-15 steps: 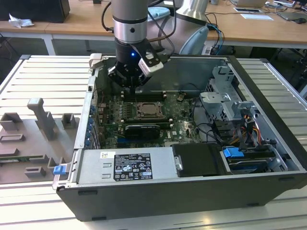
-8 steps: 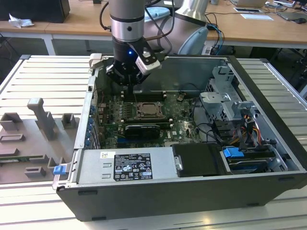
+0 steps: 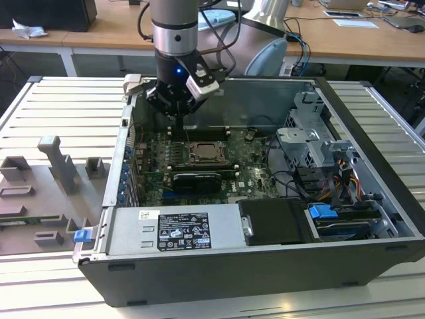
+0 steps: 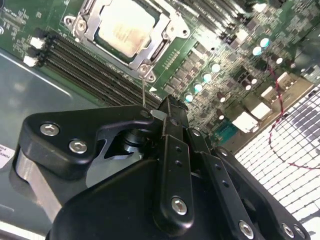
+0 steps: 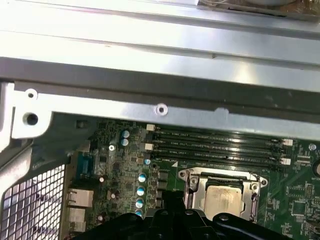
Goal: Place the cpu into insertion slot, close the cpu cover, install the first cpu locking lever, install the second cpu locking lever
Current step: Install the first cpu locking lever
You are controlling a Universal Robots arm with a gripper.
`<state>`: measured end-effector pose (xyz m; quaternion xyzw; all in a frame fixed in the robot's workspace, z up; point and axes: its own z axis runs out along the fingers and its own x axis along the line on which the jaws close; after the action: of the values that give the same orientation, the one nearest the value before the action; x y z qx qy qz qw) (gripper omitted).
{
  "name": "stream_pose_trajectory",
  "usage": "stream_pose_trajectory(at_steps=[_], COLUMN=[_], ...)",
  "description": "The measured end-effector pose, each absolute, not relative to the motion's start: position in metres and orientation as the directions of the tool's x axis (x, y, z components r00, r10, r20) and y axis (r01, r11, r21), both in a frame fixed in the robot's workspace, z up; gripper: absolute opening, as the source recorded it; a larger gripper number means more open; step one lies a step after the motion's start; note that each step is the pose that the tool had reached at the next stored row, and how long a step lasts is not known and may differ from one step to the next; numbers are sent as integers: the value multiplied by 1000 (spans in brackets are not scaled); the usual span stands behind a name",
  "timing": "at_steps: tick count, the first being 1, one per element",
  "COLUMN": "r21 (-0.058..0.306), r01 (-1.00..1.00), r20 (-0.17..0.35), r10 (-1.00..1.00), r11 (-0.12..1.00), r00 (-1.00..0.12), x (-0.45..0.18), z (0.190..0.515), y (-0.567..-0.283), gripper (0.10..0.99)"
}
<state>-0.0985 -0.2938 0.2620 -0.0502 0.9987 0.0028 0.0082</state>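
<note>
cpu [image 4: 121,26]: pale metal face, smooth, dull satin sheen
cpu cover [image 4: 162,37]: bright silver metal frame, polished
insertion slot [image 5: 192,186]: silver metal rim
gripper [image 4: 167,112]: matt black links, probably metal, with shiny screws
motherboard [image 4: 240,45]: green, semi-gloss
case wall [image 5: 150,65]: bare grey sheet metal, brushed
table [image 3: 53,106]: ribbed pale metal

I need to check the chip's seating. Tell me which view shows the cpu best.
The second wrist view: the cpu lies large and unobstructed, framed by the cpu cover. The first wrist view shows it partly behind the arm; the exterior view shows it small.
</note>
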Motion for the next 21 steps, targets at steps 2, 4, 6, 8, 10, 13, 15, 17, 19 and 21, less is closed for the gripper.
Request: stream_pose_trajectory(at_steps=[2, 4, 6, 8, 10, 13, 15, 17, 19, 21], r21=[5, 5, 5, 5, 5, 5, 6, 6, 6, 6], r01=[-100, -100, -100, -100, -100, -100, -100, -99, -99, -99], r20=[-17, -17, -17, -17, -17, -16, -15, -15, -15, -15], r10=[-100, -100, -100, -100, -100, -100, -99, -99, -99, -99], r11=[995, 995, 995, 995, 995, 995, 995, 995, 995, 995], r00=[-995, -995, -995, -995, -995, -995, -995, -995, -995, -995], x=[-98, -98, -98, -98, -98, -92, -79, -76, -75, -75], z=[262, 261, 261, 260, 259, 259, 258, 257, 257, 256], y=[-292, -291, -289, -288, -286, -284, -284, -284, -284, -284], gripper=[106, 106, 106, 106, 106, 106, 106, 106, 106, 106])
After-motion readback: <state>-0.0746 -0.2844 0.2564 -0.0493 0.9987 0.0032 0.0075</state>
